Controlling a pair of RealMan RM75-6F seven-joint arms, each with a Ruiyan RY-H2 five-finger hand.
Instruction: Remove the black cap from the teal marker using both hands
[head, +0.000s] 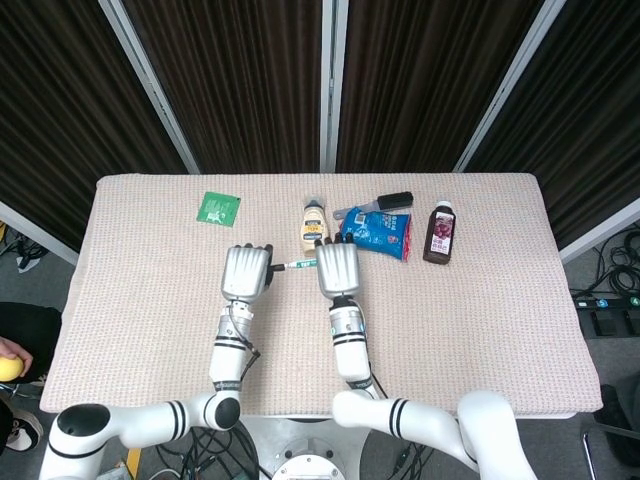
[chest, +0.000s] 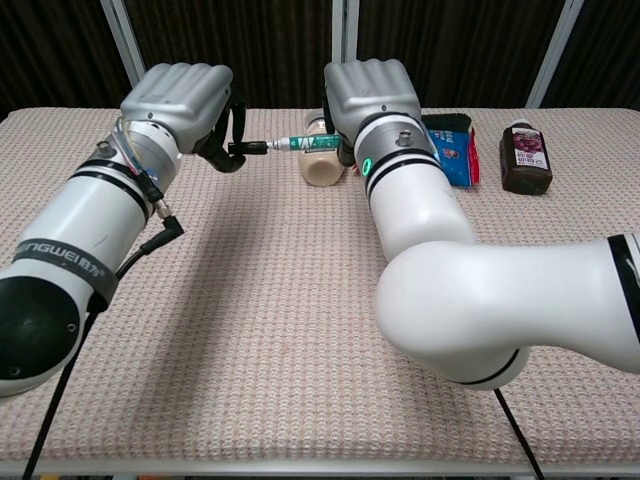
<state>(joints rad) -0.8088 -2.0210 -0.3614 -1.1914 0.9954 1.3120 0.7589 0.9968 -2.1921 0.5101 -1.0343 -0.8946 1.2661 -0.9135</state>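
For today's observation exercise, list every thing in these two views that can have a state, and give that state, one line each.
Teal marker: held level above the table, between both hands.
Black cap: at the marker's left end, not visibly separated.
Left hand: grips the cap end.
Right hand: grips the marker body.
Cream squeeze bottle: lying flat.
Dark juice bottle: lying flat, capped.

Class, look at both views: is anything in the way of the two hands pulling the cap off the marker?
Nothing visible. The left hand holds the black cap end, the right hand the marker body, raised above the table, with open air between them.
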